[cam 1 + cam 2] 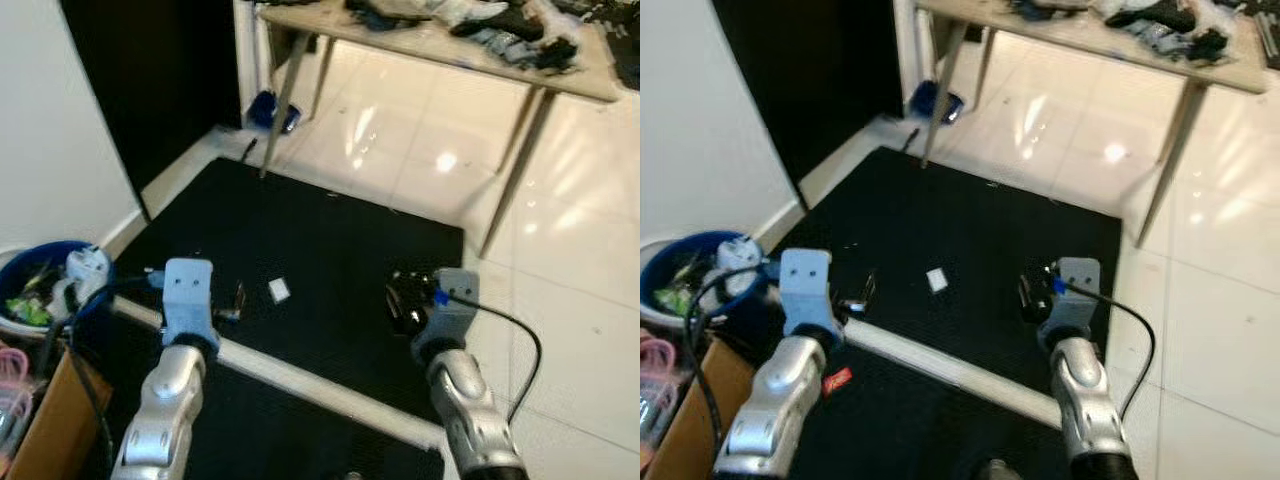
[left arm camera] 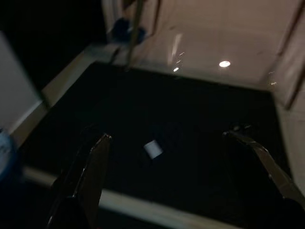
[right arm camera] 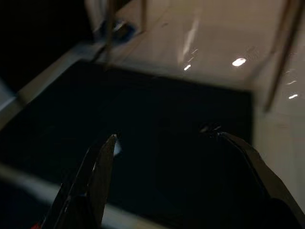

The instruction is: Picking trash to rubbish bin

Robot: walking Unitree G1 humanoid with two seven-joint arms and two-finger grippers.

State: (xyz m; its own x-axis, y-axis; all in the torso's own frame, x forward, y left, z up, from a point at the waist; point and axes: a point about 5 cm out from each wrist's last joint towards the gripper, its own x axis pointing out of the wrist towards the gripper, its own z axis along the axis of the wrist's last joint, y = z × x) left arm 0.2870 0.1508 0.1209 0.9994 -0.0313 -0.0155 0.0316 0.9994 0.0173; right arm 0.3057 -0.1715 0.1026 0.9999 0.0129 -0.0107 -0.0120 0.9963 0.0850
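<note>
A small white scrap of trash (image 1: 279, 290) lies on the black mat (image 1: 300, 230), also seen as the pale scrap (image 2: 152, 149) in the left wrist view. My left gripper (image 1: 232, 300) hovers just to its left, open, with the scrap lying ahead between the spread fingers (image 2: 93, 167). My right gripper (image 1: 403, 298) is low over the mat's right part, open and empty, its fingers (image 3: 97, 171) wide apart. A blue rubbish bin (image 1: 40, 290) holding wrappers stands at the far left by the wall.
A wooden table (image 1: 440, 45) loaded with clutter stands at the back, its legs (image 1: 285, 95) coming down near the mat. A blue object (image 1: 268, 108) lies by the doorway. A white bar (image 1: 300, 375) crosses the mat. A red scrap (image 1: 837, 379) lies near it. A cardboard box (image 1: 50, 420) is at the lower left.
</note>
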